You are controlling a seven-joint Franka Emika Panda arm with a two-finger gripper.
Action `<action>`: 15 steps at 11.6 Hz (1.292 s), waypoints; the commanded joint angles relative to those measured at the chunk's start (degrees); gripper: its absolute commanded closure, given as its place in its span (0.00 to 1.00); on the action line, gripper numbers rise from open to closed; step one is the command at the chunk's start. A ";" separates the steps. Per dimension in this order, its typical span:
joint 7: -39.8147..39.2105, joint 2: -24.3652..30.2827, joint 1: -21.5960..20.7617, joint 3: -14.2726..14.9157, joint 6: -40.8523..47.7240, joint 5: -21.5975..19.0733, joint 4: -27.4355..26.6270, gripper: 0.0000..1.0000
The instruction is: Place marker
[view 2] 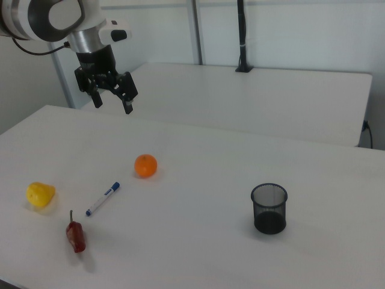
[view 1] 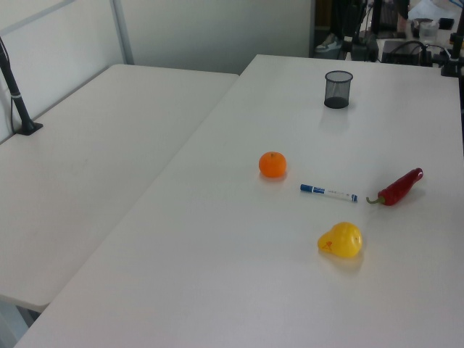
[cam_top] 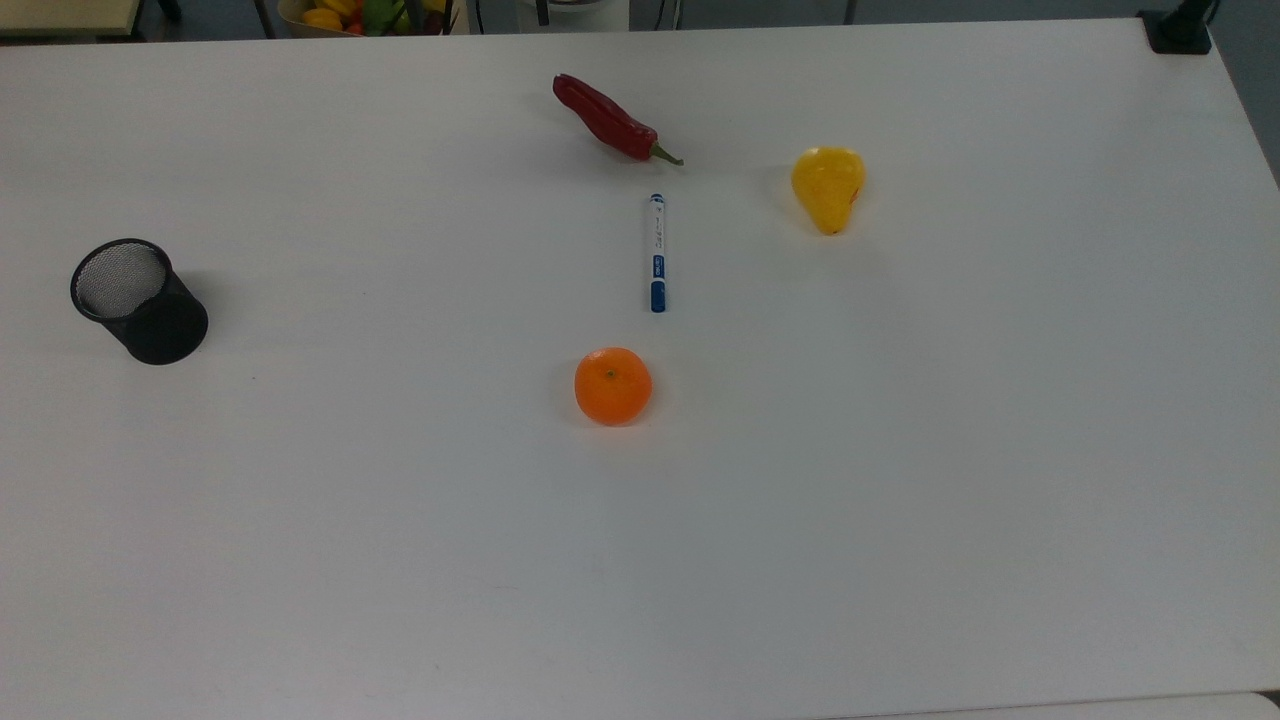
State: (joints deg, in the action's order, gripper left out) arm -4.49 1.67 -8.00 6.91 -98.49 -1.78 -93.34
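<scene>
A big white table (cam_top: 900, 520) takes up most of the room. A second white table (view 1: 94, 167) sits right next to it on the left view's left, with a black pole (view 1: 14, 87) clamped to it. Behind the tables are pale walls.

The robot arm (view 2: 48, 18) is white and black. In the right view it hangs high above the table at the top left. Its gripper (view 2: 113, 102) points down with its two fingers spread apart, and there is nothing between them. It is well apart from all the things on the table.

A black mesh cup (cam_top: 138, 300) stands upright by itself, far off at the top view's left. I can see its mesh bottom, and nothing is in it.

A long red chili (cam_top: 605, 118) lies near the far edge in the top view. A yellow pear (cam_top: 828, 186) lies at the top view's right of it. A round orange (cam_top: 612, 386) sits closer to the near edge.

The marker (cam_top: 657, 253) lies flat on the table. It is white with blue ends. It is between the chili and the orange, and it touches neither. The pear is near it at the top view's right.

Past the far edge in the top view is a bowl of colored fruit (cam_top: 365, 14).
</scene>
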 commanded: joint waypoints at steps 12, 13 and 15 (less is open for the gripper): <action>-3.07 -0.08 -4.64 0.21 -1.79 -0.77 -7.29 0.00; -2.98 -1.05 -6.05 0.21 -3.62 -0.42 -8.08 0.00; -2.10 -1.67 -7.99 -0.05 -10.98 -0.42 -12.72 0.00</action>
State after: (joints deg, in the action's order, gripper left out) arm -6.32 0.17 -13.53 6.61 -101.97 -1.79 -100.78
